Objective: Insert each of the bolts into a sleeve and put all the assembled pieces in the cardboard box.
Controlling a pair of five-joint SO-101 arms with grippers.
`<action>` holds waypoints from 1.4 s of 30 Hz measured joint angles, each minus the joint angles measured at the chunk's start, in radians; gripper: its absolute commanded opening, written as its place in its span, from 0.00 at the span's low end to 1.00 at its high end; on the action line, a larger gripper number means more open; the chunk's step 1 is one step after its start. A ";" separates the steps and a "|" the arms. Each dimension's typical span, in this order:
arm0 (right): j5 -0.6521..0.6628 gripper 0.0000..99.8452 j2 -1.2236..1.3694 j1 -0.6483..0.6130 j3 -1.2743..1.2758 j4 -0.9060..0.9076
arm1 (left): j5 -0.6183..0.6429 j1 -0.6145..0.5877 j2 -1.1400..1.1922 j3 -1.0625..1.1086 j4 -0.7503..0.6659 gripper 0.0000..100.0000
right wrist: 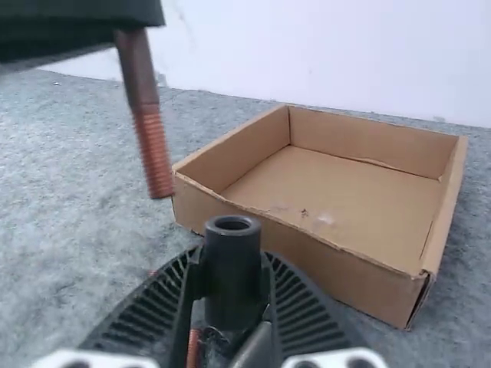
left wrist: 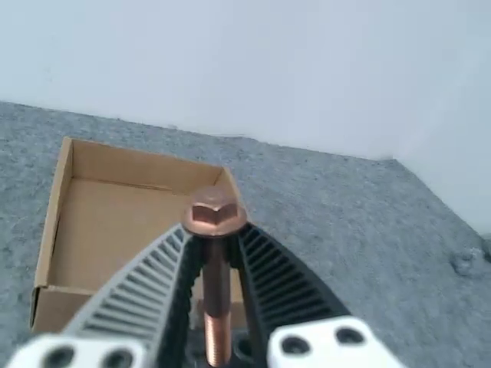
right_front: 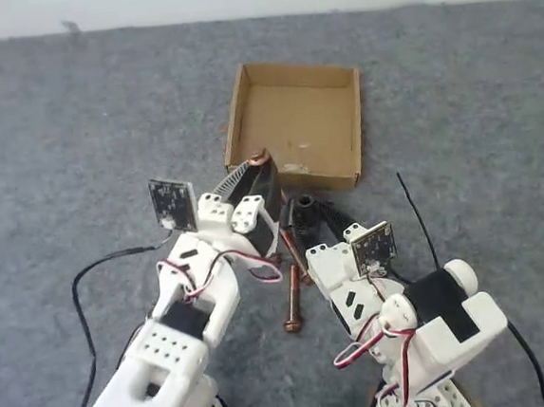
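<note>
**Bolt and sleeve gripped, not yet joined**

Grey carpeted table (right_front: 463, 101), white wall (left wrist: 307, 61) at the far edge. The cardboard box (right_front: 294, 125) sits far centre, open side up.

Hidden bits: from the high view only the head of the held bolt (left wrist: 217, 291) shows, with the shank behind the fingers. The sleeve's lower part is buried between the right fingers. A second bolt (right_front: 292, 292) lies on the carpet between the arms, its far end under the gripper fingers.

The left gripper (left wrist: 213, 232) is by the box's near left corner, fingers clamped on the bolt shank just under the head. The right gripper (right wrist: 232, 264), nearer and to the right, is closed around the black sleeve (right wrist: 232, 238).

The held bolt is upright, head up and threaded end down, beside the sleeve and apart from it. The sleeve is upright, bore facing up. The loose bolt's long axis runs near-far.
</note>
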 measured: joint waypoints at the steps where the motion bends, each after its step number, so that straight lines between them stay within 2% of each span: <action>1: 0.000 0.01 0.000 -0.017 0.000 0.000 | 0.000 0.002 -0.043 0.015 0.021 0.01; 9: 0.000 0.01 0.000 -0.054 0.000 0.000 | 0.002 0.011 -0.356 0.048 0.290 0.01; 15: 0.000 0.01 0.000 -0.097 0.002 0.000 | 0.002 -0.011 -0.480 0.054 0.446 0.01; 26: 0.000 0.01 0.000 -0.169 0.002 0.034 | 0.003 -0.021 -0.566 0.135 0.457 0.01; 42: 0.005 0.01 0.000 -0.170 0.002 0.043 | 0.002 -0.023 -0.595 0.183 0.463 0.01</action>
